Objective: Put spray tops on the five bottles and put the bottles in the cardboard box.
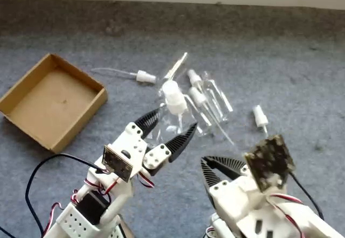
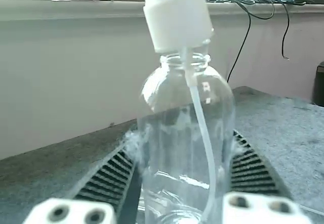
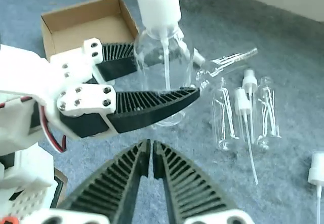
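Bottle [image 2: 177, 148], loose spray top [image 2: 177, 16] on, tube [image 2: 202, 133] inside, upright in grip of left hand [image 1: 178, 117]; right hand [image 3: 151, 145] closed.

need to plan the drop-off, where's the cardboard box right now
In the high view the cardboard box sits open at the far left, to the left of the left gripper and the bottle it holds.

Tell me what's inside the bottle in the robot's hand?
A thin white tube hangs down inside the clear bottle from the spray top. No liquid shows. The tube's end is hidden low down behind the left hand.
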You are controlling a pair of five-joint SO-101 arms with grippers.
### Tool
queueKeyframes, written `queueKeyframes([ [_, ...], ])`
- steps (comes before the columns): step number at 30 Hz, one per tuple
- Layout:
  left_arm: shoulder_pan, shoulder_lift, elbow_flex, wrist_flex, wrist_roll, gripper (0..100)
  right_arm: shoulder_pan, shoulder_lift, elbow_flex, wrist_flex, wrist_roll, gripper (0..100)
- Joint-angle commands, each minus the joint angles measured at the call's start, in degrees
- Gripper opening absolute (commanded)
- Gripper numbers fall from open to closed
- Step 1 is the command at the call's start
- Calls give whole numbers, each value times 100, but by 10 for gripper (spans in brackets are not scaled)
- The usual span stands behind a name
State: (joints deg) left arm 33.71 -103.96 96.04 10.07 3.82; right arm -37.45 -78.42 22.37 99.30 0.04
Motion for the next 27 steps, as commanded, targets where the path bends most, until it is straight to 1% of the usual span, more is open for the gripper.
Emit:
queueKeyframes([
  [1, -92, -92, 92, -149, -44, 88, -48, 22, 822, -154, -53, 5],
  [4, -207, -92, 84, -149, -44, 88, 84, 22, 1437, -523, -53, 5],
  [8, -602, -92, 84, -149, -18, 88, 927, 22, 1824, -1033, -44, 5],
  [11, -822, -92, 92, -149, -18, 88, 1376, 13, 1895, -884, -44, 5],
  [16, -822, -92, 101, -132, -18, 88, 1437, -13, 1719, -251, -44, 5],
  [19, -822, -92, 101, -132, -18, 88, 1446, -497, 1411, -207, -70, 5],
  [23, -822, -92, 101, -132, -18, 88, 1473, -1666, 1297, -321, -53, 5],
  [25, -822, -92, 101, -132, -18, 88, 1499, -2035, 1429, -462, -53, 5],
  [27, -822, -92, 101, -132, -18, 88, 1719, -2097, 1789, -505, -53, 5],
])
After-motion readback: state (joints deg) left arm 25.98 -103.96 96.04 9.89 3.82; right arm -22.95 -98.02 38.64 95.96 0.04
